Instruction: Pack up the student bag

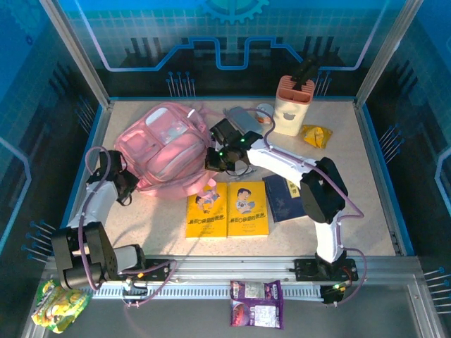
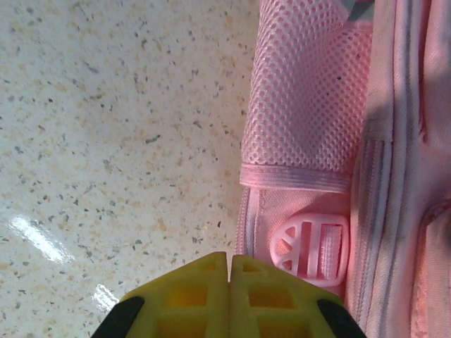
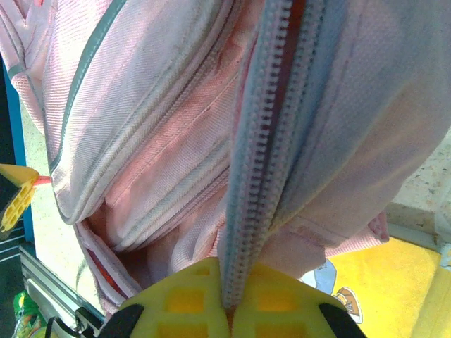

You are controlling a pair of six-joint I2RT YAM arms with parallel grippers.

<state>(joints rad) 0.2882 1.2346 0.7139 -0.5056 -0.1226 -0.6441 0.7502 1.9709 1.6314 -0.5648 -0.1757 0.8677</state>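
1. The pink student bag [image 1: 163, 146] lies on the table [image 1: 359, 183], toward its back left.
2. The left gripper [image 2: 230, 262] is closed and empty, just beside the bag's strap buckle [image 2: 310, 246].
3. The right gripper [image 3: 229, 299] is closed, pinching the bag's zipper edge [image 3: 261, 141].

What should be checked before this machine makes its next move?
1. Right end effector clamped on the bag at its zipper: ok.
2. Left end effector holding the bag: not ok, it is shut on nothing, beside the buckle.
3. Bag mouth open wide enough: cannot tell.
4. Yellow books lying flat on the table near the bag: ok.
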